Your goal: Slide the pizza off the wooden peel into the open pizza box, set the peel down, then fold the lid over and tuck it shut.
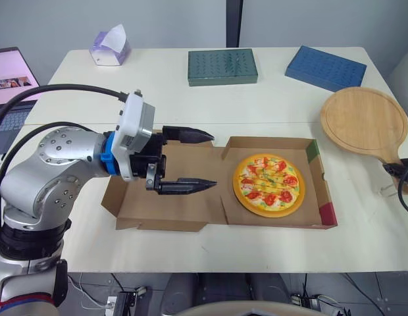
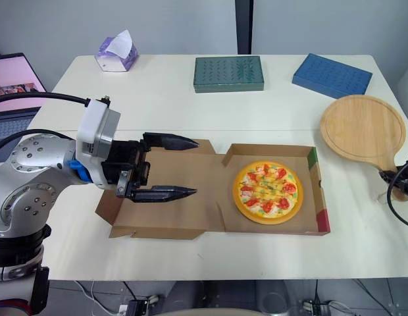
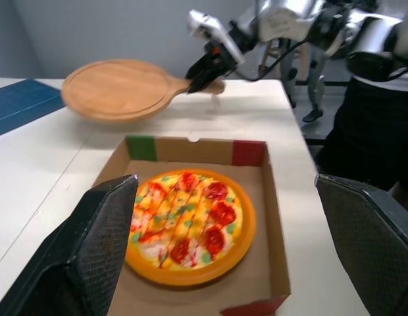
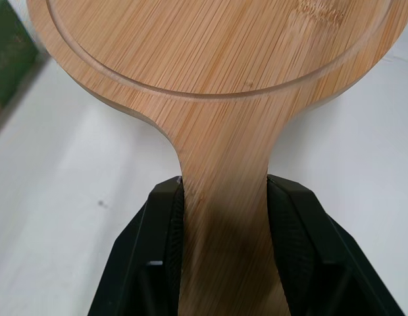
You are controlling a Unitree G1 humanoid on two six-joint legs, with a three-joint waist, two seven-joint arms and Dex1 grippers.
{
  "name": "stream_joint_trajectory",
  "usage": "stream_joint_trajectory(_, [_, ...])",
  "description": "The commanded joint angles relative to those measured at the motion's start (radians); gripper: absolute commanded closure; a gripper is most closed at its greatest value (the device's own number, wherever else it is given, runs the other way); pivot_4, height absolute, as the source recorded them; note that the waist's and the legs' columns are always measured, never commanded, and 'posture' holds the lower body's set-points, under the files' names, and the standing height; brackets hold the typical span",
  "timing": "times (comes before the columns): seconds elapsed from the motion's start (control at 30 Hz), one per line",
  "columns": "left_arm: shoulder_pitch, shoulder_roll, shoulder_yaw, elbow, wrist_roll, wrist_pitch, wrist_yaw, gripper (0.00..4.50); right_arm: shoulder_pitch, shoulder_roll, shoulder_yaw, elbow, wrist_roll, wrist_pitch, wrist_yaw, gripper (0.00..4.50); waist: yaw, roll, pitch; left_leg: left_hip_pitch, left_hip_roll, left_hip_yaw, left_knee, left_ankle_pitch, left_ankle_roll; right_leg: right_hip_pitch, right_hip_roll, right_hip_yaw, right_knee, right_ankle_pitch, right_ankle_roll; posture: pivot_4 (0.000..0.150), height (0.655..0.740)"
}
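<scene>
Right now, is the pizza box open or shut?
Open. The lid lies flat beside the pizza, which sits uncovered.

A pizza [image 2: 268, 192] is seen lying in the base of an open cardboard box [image 2: 321, 191] on a white table [image 2: 158, 105], with the lid [image 2: 204, 210] spread flat to its left. The left gripper [image 2: 195, 166] is held over the lid, fingers parted. A round wooden peel [image 2: 362, 125] is seen to the right of the box. A tissue box [image 2: 116, 52], a green box [image 2: 228, 73] and a blue box [image 2: 331, 75] are set along the far side.
</scene>
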Motion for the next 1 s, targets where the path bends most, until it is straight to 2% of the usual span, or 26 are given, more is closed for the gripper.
stream_joint_trajectory(0.03, [-0.002,0.005,0.005,-0.041,-0.024,-0.004,-0.012,0.00,-0.034,-0.001,-0.011,0.029,0.014,-0.030,-0.031,2.94,0.003,0.000,0.000,0.000,0.000,0.000,0.000,0.000,0.000,0.000,0.000,0.000,0.000,0.000,0.000,0.150,0.7400])
stream_joint_trajectory(0.43, [-0.010,-0.013,-0.011,-0.042,-0.016,-0.008,-0.002,0.00,-0.073,0.033,-0.005,0.143,0.052,0.010,-0.116,2.94,0.003,0.000,0.000,0.000,0.000,0.001,0.000,0.000,0.000,0.000,0.000,0.000,0.000,0.000,0.000,0.150,0.7400])
stream_joint_trajectory(0.5, [-0.011,-0.014,-0.011,-0.041,-0.015,-0.009,-0.002,0.00,-0.066,0.039,-0.020,0.140,0.059,-0.005,-0.120,2.23,0.003,0.000,0.000,0.000,0.000,0.001,0.000,0.000,0.000,0.000,0.000,0.000,0.000,0.000,0.000,0.150,0.7400])
stream_joint_trajectory(0.53, [-0.011,-0.014,-0.011,-0.041,-0.014,-0.010,-0.002,0.00,-0.063,0.037,-0.029,0.141,0.061,-0.006,-0.127,2.03,0.003,0.000,0.000,0.000,0.000,0.001,0.000,0.000,0.000,0.000,0.000,0.000,0.000,0.000,0.000,0.150,0.7400])
stream_joint_trajectory(0.73, [0.009,-0.006,0.003,-0.046,-0.005,-0.013,0.015,0.00,0.036,-0.029,-0.100,0.088,0.116,-0.002,-0.028,0.05,0.006,0.000,0.000,0.000,0.000,0.000,0.000,0.000,0.000,0.001,0.000,0.000,0.000,0.000,0.000,0.150,0.7400])
stream_joint_trajectory(0.9, [0.049,0.007,0.046,-0.052,-0.005,-0.009,0.060,0.00,0.122,-0.079,-0.140,-0.053,0.143,-0.082,0.083,0.05,0.002,0.000,0.000,0.001,0.000,0.001,0.000,0.000,0.000,0.001,0.000,0.000,0.000,0.000,0.000,0.150,0.7400])
stream_joint_trajectory(1.0, [0.060,-0.070,0.101,-0.051,-0.036,0.001,0.217,0.00,0.106,-0.073,-0.123,-0.157,0.173,-0.128,0.110,0.05,-0.003,0.000,0.000,0.002,0.001,0.001,0.000,0.000,0.000,0.001,0.001,0.001,0.000,0.000,0.000,0.150,0.7400])
